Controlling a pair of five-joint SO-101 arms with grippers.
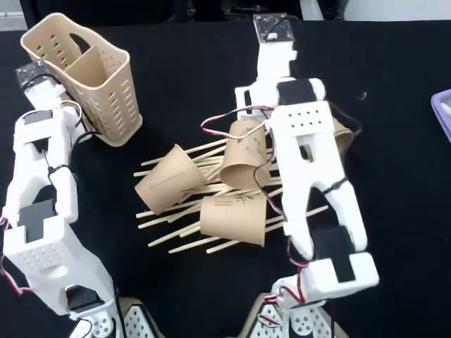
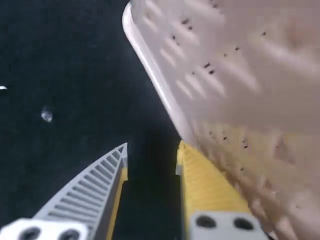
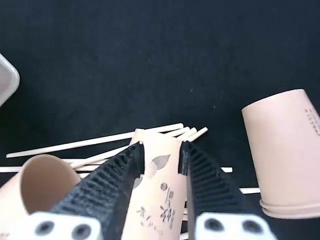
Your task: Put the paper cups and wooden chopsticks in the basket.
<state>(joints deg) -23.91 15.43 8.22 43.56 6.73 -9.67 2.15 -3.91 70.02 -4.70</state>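
The tan slotted basket stands tilted at the back left. Three paper cups show among scattered wooden chopsticks mid-table: one on its side, one nearer the front, and one under my right gripper. In the right wrist view the right gripper is part open above that cup, with its black fingers clear of it. Another cup lies beside it, partly behind the arm. My left gripper is open and holds nothing, its yellow finger against the basket wall.
A purple container's edge shows at the far right. A pale rounded corner sits at the edge of the right wrist view. The black tablecloth is bare behind the right arm and toward the right side.
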